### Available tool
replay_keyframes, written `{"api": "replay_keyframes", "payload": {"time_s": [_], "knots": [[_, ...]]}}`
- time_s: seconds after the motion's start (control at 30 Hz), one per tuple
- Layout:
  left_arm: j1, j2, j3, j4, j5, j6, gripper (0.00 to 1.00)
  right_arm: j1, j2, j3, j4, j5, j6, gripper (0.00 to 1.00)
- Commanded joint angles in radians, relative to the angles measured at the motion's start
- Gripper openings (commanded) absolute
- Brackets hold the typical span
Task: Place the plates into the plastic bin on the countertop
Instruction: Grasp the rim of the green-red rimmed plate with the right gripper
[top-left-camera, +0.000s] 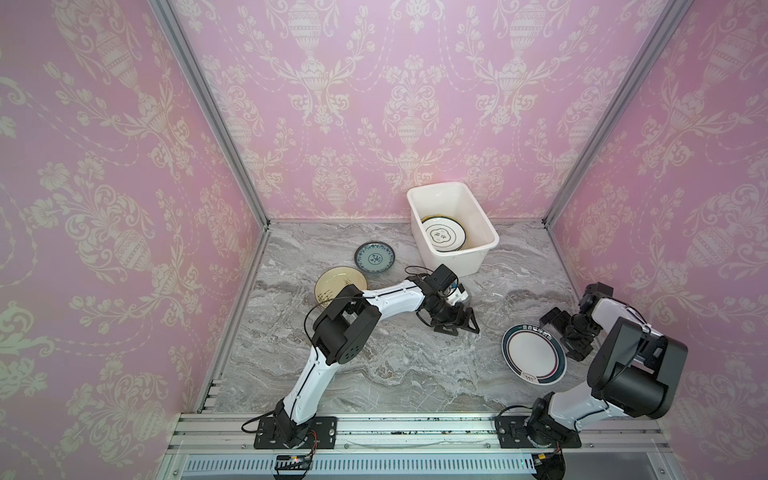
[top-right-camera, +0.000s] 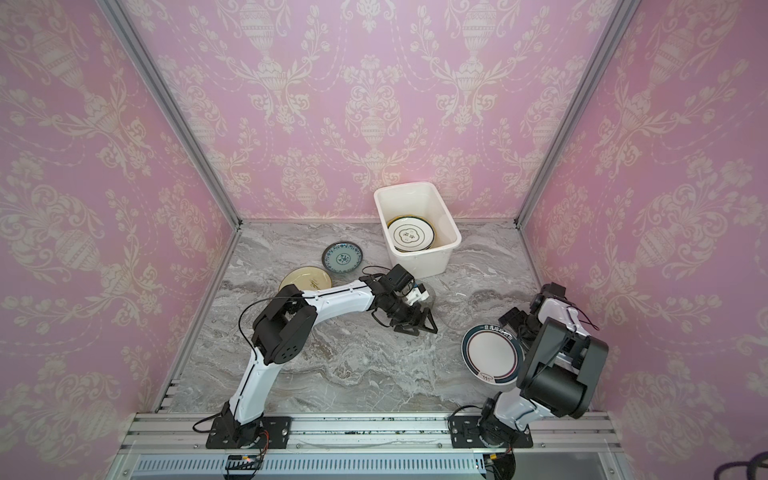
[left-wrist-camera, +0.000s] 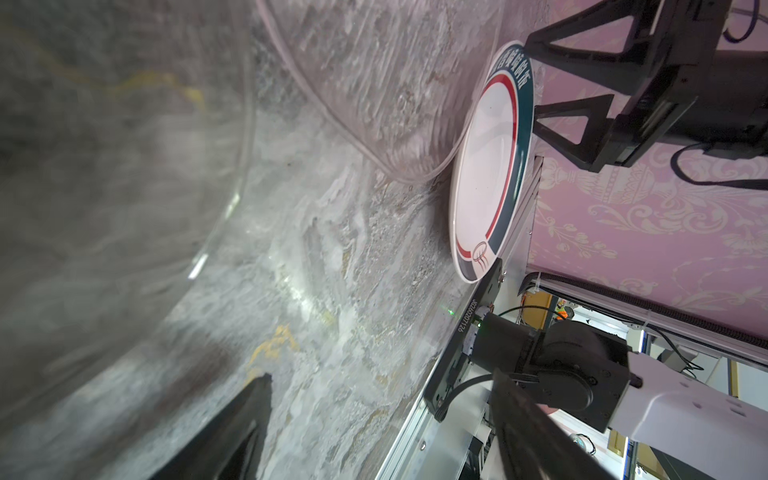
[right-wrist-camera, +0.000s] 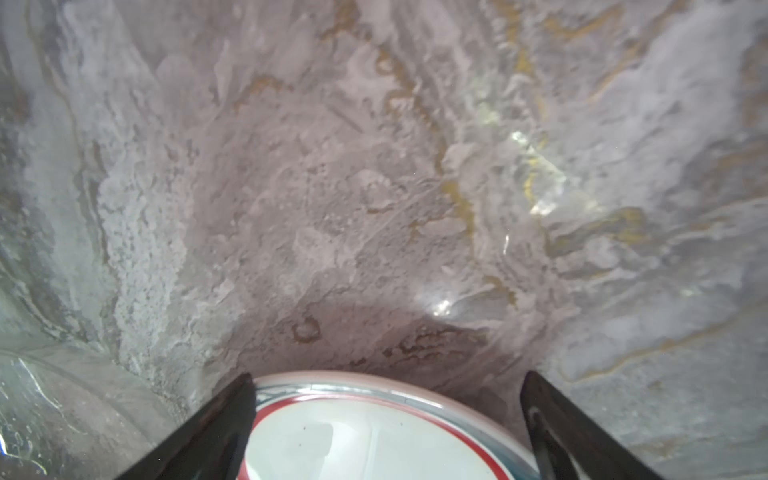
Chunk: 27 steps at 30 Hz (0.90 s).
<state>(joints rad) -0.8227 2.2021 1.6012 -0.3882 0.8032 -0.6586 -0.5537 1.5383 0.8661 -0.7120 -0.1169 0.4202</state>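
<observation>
The grey marble countertop (top-left-camera: 374, 374) fills the floor of the pink-walled booth. The left arm (top-left-camera: 390, 297) bends up at its elbow and then reaches low toward the middle. Its left gripper (top-left-camera: 457, 329) points down at the stone, fingers spread wide, with nothing seen between them. The right arm (top-left-camera: 631, 374) is folded up tight on its own side. Its right gripper (top-left-camera: 561, 336) hangs over the far edge of the big plate (top-left-camera: 533, 351), fingers wide apart, one on each side of the rim in the right wrist view.

The white bin (top-left-camera: 457, 262) stands at the back, near the wall. A white plate with a dark ring (top-left-camera: 442, 235) lies inside it, on top of others.

The big plate lies flat at the front right. A clear glass plate (left-wrist-camera: 374, 104) sits just beside it, and a second glass plate (left-wrist-camera: 124, 166) shows blurry, close to the left wrist camera. A yellow plate (top-left-camera: 336, 282) lies partly under the left arm. A smaller blue plate (top-left-camera: 375, 257) sits just behind it.

White letters run along the big plate's dark rim, but I cannot read them.
</observation>
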Motion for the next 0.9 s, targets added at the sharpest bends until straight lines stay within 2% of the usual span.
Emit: {"api": "replay_keyframes", "payload": {"time_s": [0.0, 0.2, 0.47, 0.67, 0.87], "knots": [[0.013, -0.092, -0.052, 0.044, 0.001, -0.027, 0.84, 0.053, -0.001, 0.011, -0.092, -0.001, -0.017, 1.0], [0.02, -0.148, -0.131, 0.057, -0.009, -0.039, 0.84, 0.167, -0.049, -0.005, -0.154, -0.05, 0.062, 1.0], [0.023, -0.195, -0.217, 0.094, -0.01, -0.065, 0.82, 0.374, -0.109, -0.042, -0.18, -0.124, 0.205, 1.0], [0.026, -0.21, -0.244, 0.045, 0.001, -0.039, 0.82, 0.483, -0.095, -0.038, -0.167, -0.177, 0.241, 1.0], [0.028, -0.211, -0.281, 0.023, 0.008, -0.011, 0.78, 0.528, -0.087, 0.001, -0.202, -0.195, 0.22, 1.0]]}}
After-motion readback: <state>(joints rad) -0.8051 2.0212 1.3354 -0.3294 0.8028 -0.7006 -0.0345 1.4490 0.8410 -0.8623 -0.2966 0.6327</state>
